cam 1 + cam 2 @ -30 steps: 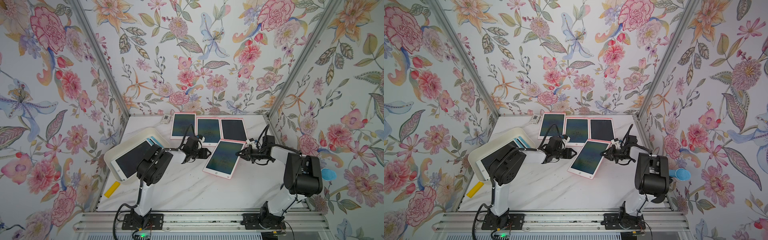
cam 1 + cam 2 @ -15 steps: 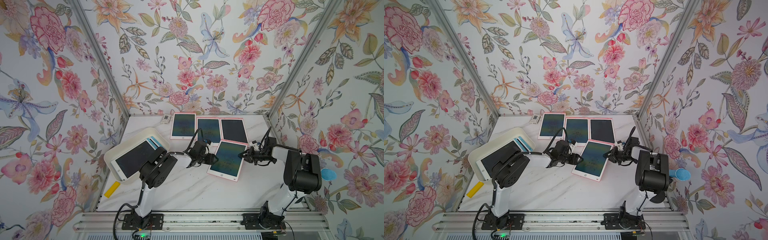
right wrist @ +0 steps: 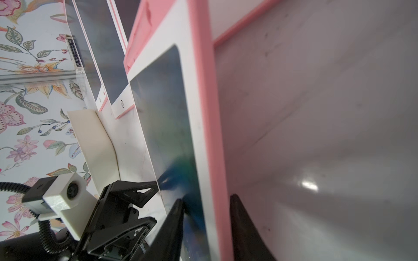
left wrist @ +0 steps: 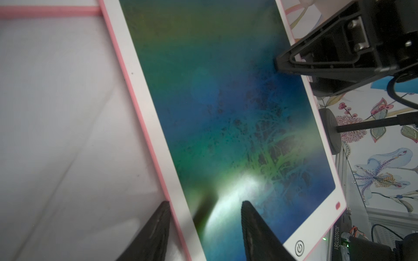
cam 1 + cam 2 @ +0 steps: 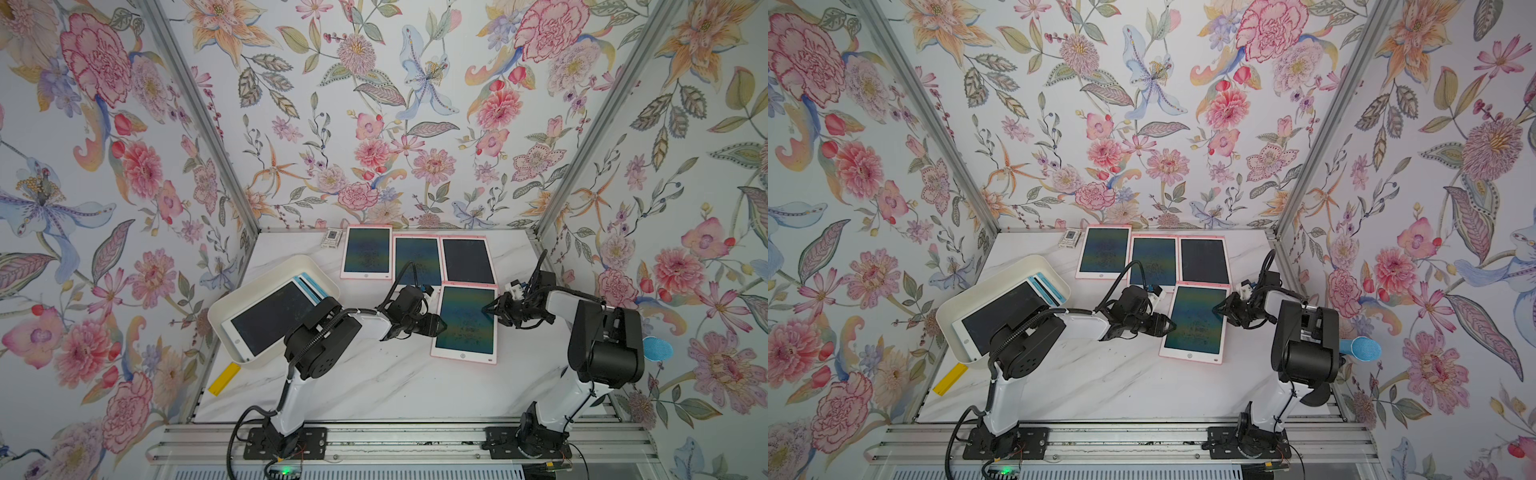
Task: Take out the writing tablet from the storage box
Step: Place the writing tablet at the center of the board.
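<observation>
The tablet (image 5: 464, 328) lay flat on the table (image 5: 374, 386), the left gripper (image 5: 439, 324) released astride one long edge, the right gripper (image 5: 486, 309) unclenched around the opposite edge.

On my marbled tabletop (image 5: 374, 386) a small card (image 5: 333, 238) with a dark square lies by the back wall (image 5: 374, 166), and a yellow block (image 5: 223, 379) sits at the left edge.
</observation>
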You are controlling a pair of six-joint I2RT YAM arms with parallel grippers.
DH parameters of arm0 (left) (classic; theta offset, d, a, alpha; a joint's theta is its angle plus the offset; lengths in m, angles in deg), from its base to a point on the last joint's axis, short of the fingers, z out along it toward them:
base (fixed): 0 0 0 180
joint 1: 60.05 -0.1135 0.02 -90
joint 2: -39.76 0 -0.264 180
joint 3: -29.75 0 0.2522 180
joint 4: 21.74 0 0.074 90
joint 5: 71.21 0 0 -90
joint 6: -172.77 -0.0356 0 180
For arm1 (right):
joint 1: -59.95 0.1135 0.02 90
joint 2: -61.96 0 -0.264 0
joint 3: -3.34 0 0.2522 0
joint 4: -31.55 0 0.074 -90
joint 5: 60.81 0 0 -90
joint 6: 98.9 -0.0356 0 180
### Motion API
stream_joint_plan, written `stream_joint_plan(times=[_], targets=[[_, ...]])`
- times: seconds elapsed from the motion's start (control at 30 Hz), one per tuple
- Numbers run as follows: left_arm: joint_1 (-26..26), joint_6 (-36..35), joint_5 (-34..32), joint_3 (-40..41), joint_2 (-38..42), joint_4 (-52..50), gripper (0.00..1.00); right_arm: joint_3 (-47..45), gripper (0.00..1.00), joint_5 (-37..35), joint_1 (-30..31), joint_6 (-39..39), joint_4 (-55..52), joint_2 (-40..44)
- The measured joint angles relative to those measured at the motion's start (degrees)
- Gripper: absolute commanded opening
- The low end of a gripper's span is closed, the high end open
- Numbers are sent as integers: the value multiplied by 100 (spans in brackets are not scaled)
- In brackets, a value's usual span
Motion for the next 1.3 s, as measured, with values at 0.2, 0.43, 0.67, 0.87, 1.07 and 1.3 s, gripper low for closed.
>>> stream_joint_plan(times=[0.2, 0.43, 0.67, 0.87, 1.07, 1.3], targets=[[157, 85, 2, -293, -203, -4, 52, 321, 38, -522, -85, 129, -164, -146], [317, 236, 66, -428, -323, 52, 52, 330, 45, -876, -234, 236, -144, -280], [575, 428, 249, -468, -439, 267, 51, 382, 58, -997, -413, 249, -111, -278], [726, 555, 348, -468, -474, 361, 51, 404, 66, -1040, -461, 256, -76, -282], [791, 603, 407, -444, -481, 409, 51, 210, 68, -1211, -463, 236, 66, -90], [807, 599, 385, -413, -468, 439, 51, -116, 69, -1405, -466, 212, 284, 173]])
